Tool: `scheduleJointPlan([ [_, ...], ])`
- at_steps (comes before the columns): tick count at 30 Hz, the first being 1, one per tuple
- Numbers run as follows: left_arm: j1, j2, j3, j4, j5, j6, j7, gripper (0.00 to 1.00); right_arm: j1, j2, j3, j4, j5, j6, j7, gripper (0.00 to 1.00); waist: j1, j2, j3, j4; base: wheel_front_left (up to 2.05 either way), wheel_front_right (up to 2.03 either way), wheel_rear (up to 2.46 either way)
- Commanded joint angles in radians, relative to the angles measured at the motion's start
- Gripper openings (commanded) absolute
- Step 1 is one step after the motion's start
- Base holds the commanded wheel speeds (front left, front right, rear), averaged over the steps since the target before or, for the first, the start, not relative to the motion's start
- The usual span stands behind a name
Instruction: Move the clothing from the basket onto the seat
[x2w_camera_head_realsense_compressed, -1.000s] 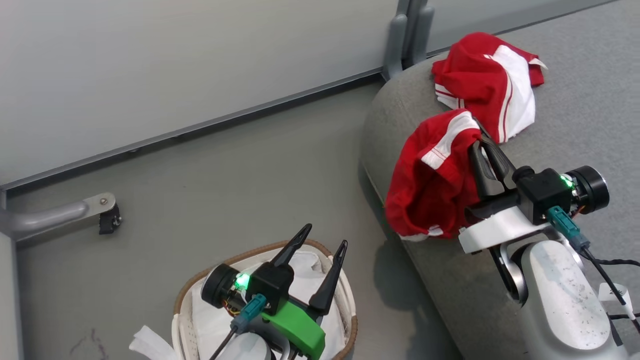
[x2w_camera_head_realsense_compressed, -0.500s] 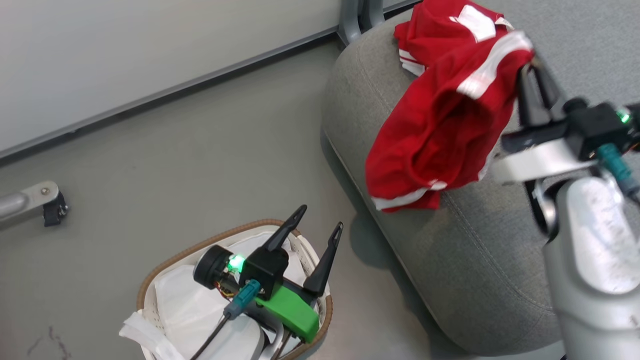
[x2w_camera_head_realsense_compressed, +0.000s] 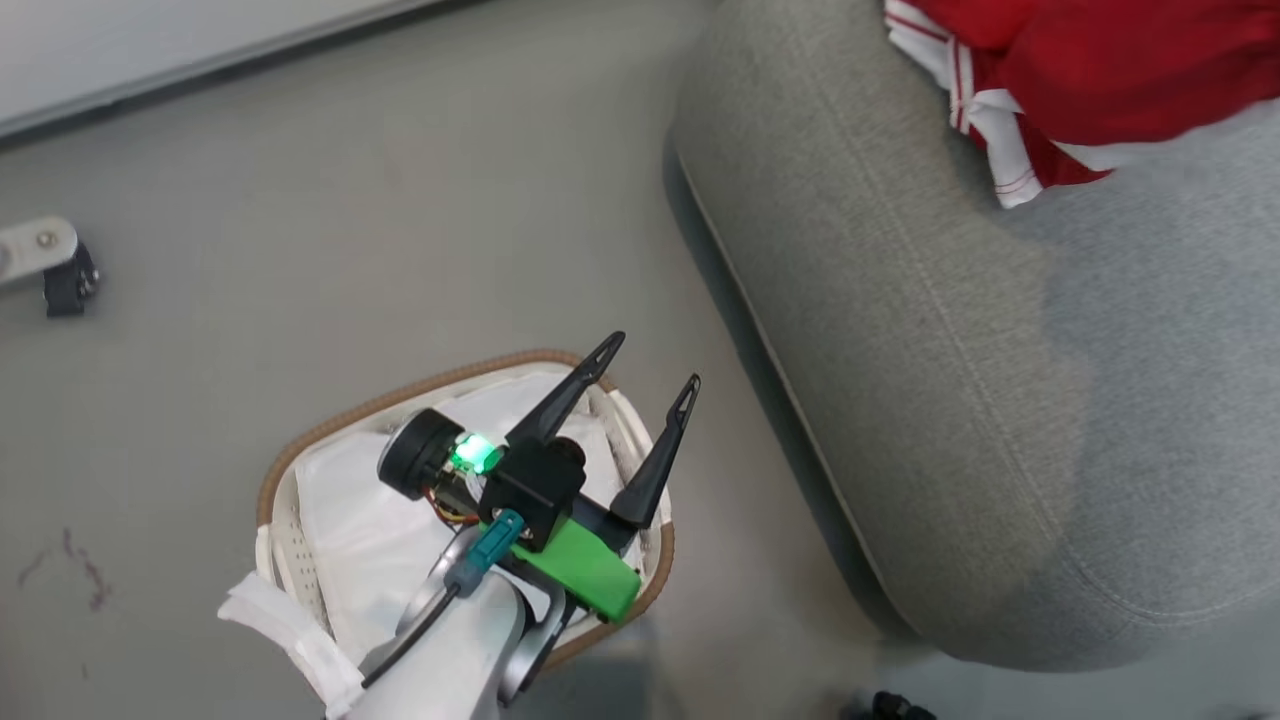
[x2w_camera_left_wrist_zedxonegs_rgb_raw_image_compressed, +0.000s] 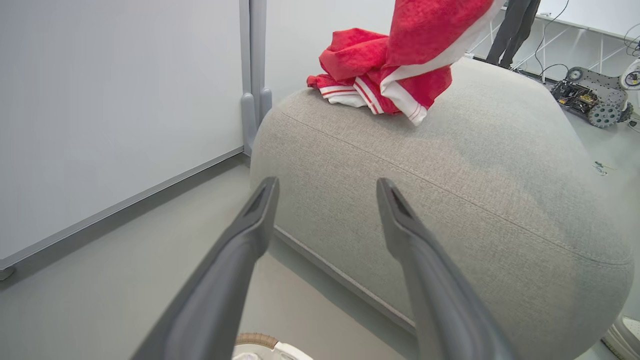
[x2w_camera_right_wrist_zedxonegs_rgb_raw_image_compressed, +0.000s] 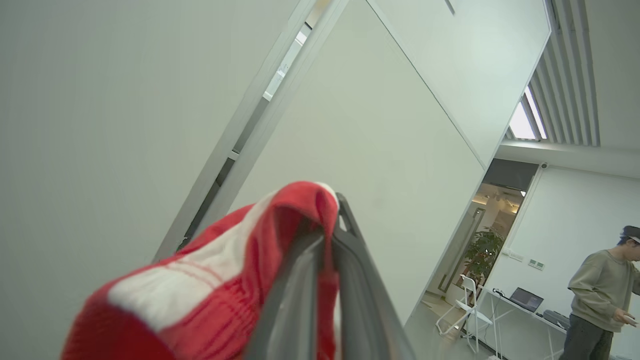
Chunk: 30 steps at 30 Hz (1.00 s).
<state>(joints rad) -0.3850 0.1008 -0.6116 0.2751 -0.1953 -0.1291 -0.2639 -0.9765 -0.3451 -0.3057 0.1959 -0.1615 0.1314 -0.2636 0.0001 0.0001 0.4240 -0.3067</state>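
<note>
While my left claw hangs above the basket with its two fingers spread wide in open air, my right claw is pressed together on the held red piece. Its red fabric and white panel are draped right over the tips.

Where stuff is: the basket sits on the grey floor near the seat. Inside it I can see the white liner, with a white strip on my left arm showing over the rim on my side. From my head camera the clothing is up at the far right of the seat's top, striped white hem showing.

The left wrist camera gives a better look. The lying red piece is crumpled on top of the seat, close to the wall panel. The held one dangles from above, and its white-edged hem comes down over the lying one — can't tell if it's actually resting on it. The seat's stitched seam runs across below both.

My right wrist camera points up at the wall and ceiling. Way off there's a person in a pale sweatshirt near a desk with a laptop, plus a white chair. There's also a small wheeled robot on the floor past the seat.
</note>
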Motion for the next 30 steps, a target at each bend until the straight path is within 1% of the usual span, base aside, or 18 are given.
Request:
scheduleJointPlan([
  [1, -0.029, 0.011, 0.002, -0.003, 0.005, -0.002, -0.001, 1.0, -0.011, -0.002, -0.023, 0.022, 0.0, -0.001, -0.002, 0.0, -0.0001, -0.0001, 0.105, 0.061, 0.0, 0.0, 0.0],
  [4, -0.063, 0.015, 0.008, -0.012, 0.015, -0.002, -0.001, 1.0, 0.012, 0.001, -0.064, 0.093, -0.03, -0.001, -0.002, 0.0, -0.0001, -0.0001, 0.173, 0.088, 0.0, 0.0, 0.0],
  [10, -0.099, 0.02, 0.005, -0.021, 0.036, -0.002, -0.001, 1.0, 0.051, 0.037, -0.133, 0.166, -0.069, -0.001, -0.002, 0.0, -0.0001, -0.0001, 0.245, 0.108, 0.0, 0.0, 0.0],
  [15, -0.107, 0.023, 0.006, -0.017, 0.044, -0.002, -0.001, 1.0, 0.066, 0.058, -0.172, 0.228, -0.109, -0.001, -0.002, 0.0, -0.0001, -0.0001, 0.273, 0.11, 0.0, 0.0, 0.0],
  [20, -0.098, 0.024, 0.01, -0.011, 0.042, -0.002, -0.001, 1.0, 0.084, 0.074, -0.208, 0.283, -0.134, -0.001, -0.002, 0.0, -0.0001, -0.0001, 0.276, 0.103, 0.0, 0.0, 0.0],
  [21, -0.097, 0.024, 0.01, -0.01, 0.042, -0.002, -0.001, 1.0, 0.089, 0.076, -0.213, 0.29, -0.139, -0.001, -0.002, 0.04, -0.0001, -0.0001, 0.275, 0.103, 0.0, 0.0, 0.0],
  [22, -0.097, 0.023, 0.009, -0.008, 0.041, -0.002, -0.001, 1.0, 0.093, 0.078, -0.217, 0.295, -0.141, -0.001, -0.002, 0.2, -0.0001, -0.0001, 0.273, 0.103, 0.0, 0.0, 0.0],
  [23, -0.098, 0.023, 0.009, -0.005, 0.04, -0.002, -0.001, 1.0, 0.096, 0.078, -0.218, 0.296, -0.142, -0.001, -0.002, 0.56, -0.0001, -0.0001, 0.271, 0.103, 0.0, 0.0, 0.0],
  [24, -0.099, 0.022, 0.01, -0.004, 0.038, -0.002, -0.001, 1.0, 0.105, 0.082, -0.217, 0.294, -0.141, -0.001, -0.002, 1.0, -0.0001, -0.0001, 0.268, 0.102, 0.0, 0.0, 0.0],
  [26, -0.096, 0.02, 0.019, -0.006, 0.039, -0.002, -0.001, 1.0, 0.126, 0.093, -0.207, 0.294, -0.123, -0.001, -0.002, 1.0, -0.0001, -0.0001, 0.26, 0.101, 0.0, 0.0, 0.0],
  [30, -0.088, 0.015, 0.026, -0.012, 0.031, -0.002, -0.001, 1.0, 0.179, 0.089, -0.188, 0.271, -0.104, -0.001, -0.002, 1.0, -0.0001, -0.0001, 0.237, 0.098, 0.0, 0.0, 0.0],
])
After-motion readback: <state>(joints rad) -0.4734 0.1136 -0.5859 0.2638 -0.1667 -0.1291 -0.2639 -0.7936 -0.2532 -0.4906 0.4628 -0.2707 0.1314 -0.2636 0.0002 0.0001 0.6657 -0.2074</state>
